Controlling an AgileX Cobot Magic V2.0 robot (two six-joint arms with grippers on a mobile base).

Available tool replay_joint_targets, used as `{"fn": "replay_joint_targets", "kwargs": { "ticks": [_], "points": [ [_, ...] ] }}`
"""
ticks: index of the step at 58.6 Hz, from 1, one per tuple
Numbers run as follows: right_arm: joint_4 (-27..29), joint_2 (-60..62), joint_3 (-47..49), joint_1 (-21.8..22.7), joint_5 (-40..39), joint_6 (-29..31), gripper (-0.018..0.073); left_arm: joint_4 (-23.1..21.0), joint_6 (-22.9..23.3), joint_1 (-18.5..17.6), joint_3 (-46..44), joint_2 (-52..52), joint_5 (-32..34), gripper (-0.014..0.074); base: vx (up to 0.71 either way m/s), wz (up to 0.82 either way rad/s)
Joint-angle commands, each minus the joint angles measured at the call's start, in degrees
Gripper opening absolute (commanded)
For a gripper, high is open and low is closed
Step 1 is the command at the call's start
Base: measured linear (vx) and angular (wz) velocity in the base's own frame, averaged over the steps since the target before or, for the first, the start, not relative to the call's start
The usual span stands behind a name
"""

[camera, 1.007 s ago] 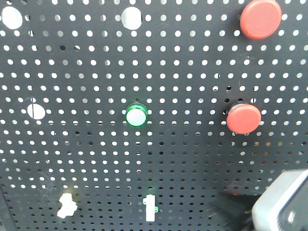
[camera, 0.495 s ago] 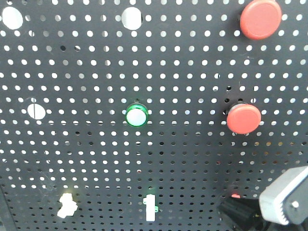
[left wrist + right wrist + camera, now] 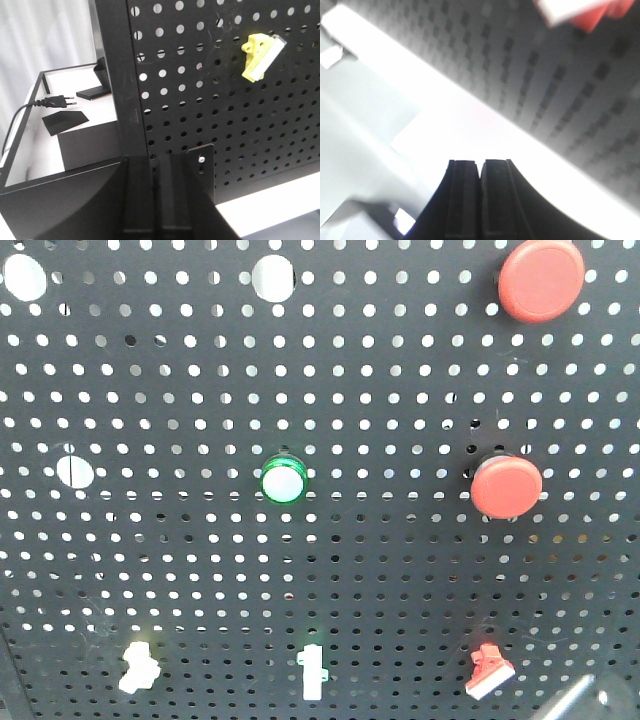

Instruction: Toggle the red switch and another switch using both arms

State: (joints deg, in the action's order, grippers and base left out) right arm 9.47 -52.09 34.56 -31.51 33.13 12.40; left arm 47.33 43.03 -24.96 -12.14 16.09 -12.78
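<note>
The red switch, a small red block with a white lever tip, sits low on the right of the black pegboard. It shows blurred at the top of the right wrist view. My right gripper is shut and empty, below the red switch and apart from it. Only a grey corner of the right arm shows in the front view. A yellow switch is mounted up and to the right of my left gripper, which is shut with nothing in it, near the board's bottom edge.
Two large round red buttons and a green-ringed button sit higher on the board. Two pale switches line its lower row. Left of the board, a black plug lies on a white shelf.
The right arm has drawn back down and to the right, almost out of the front view. The red switch it covered now shows in full.
</note>
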Motion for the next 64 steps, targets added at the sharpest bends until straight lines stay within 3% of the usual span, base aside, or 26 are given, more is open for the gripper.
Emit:
{"fn": "replay_joint_targets", "kwargs": {
  "ticks": [1, 9, 19, 27, 31, 43, 64],
  "points": [
    [-1.0, 2.1, 2.0, 0.2, -0.6, -0.3, -0.0006, 1.1, 0.5, -0.3, -1.8, 0.5, 3.3, 0.0003, 0.00, 0.00],
    [-8.9, 7.4, 2.0, 0.2, -0.3, -7.7, -0.0006, 1.0, 0.5, -0.3, -1.8, 0.5, 3.1, 0.0003, 0.00, 0.00],
    [-28.1, 17.6, 2.0, 0.2, 1.6, -25.9, -0.0006, 0.9, 0.6, -0.3, -1.8, 0.5, 3.0, 0.0003, 0.00, 0.00],
    [-41.2, 26.8, 1.3, 0.2, 3.7, -33.8, -0.0006, 0.8, 0.6, -0.3, -1.8, 0.5, 3.0, 0.0003, 0.00, 0.00],
    [-44.9, 31.4, -1.1, 0.2, 2.6, -36.3, -0.0006, 0.1, 0.6, -0.3, -1.8, 0.5, 3.1, 0.0003, 0.00, 0.00],
    [-49.2, 42.9, -10.9, 0.2, -1.6, -39.6, -0.0006, -0.7, 0.6, -0.3, -1.7, 0.5, 3.1, 0.0003, 0.00, 0.00],
    [-50.3, 46.4, -13.5, 0.2, -0.7, -39.6, -0.0006, -0.6, 0.6, -0.3, -1.7, 0.5, 3.1, 0.0003, 0.00, 0.00]
  ]
}}
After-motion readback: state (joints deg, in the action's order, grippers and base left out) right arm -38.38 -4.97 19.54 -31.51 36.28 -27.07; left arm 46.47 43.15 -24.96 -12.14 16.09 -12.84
